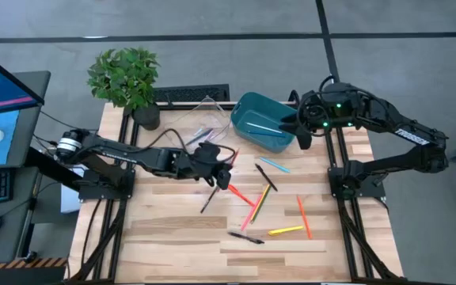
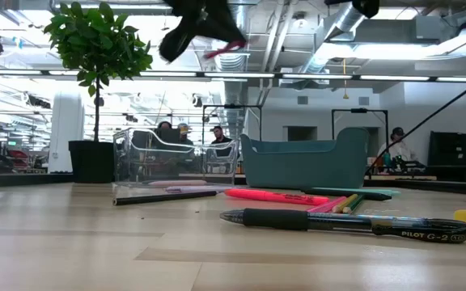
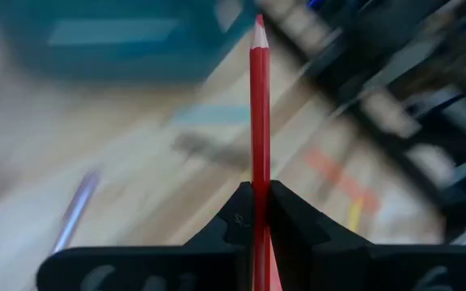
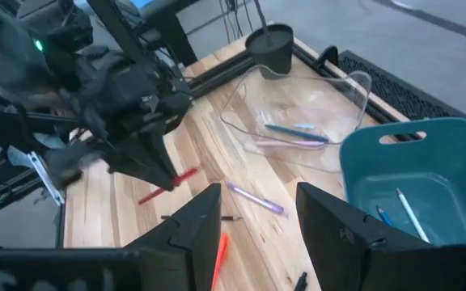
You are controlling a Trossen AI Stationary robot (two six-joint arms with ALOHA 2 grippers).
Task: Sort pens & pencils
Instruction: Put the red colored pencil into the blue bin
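Note:
My left gripper [image 1: 218, 170] hangs above the middle of the table, shut on a red pencil [image 3: 259, 105]. The right wrist view [image 4: 168, 184] and the low view [image 2: 225, 50] also show this pencil. Several pens and pencils lie flat on the wood: a black stick [image 1: 210, 198], a red one [image 1: 241, 195], an orange one [image 1: 303, 218], a yellow one [image 1: 286, 231] and a black pen [image 1: 246, 237]. My right gripper [image 4: 257, 234] stands open, high beside the teal bin [image 1: 261, 120], with nothing between its fingers. My left gripper pinches the red pencil's shaft [image 3: 259, 182] between its two fingertips [image 3: 294, 214]. The fingers come slanting down from the table's left. The sharpened tip [image 3: 259, 23] sticks out beyond them, and a short red length shows behind. The pencil is lifted clear of the table.
A clear container [image 4: 298, 113] at the back holds a blue pen and a purple one. The teal bin [image 4: 427, 178] holds a white stick and a blue one. A potted plant [image 1: 125, 79] stands at the far left corner. A purple pen [image 4: 257, 198] lies near the clear container.

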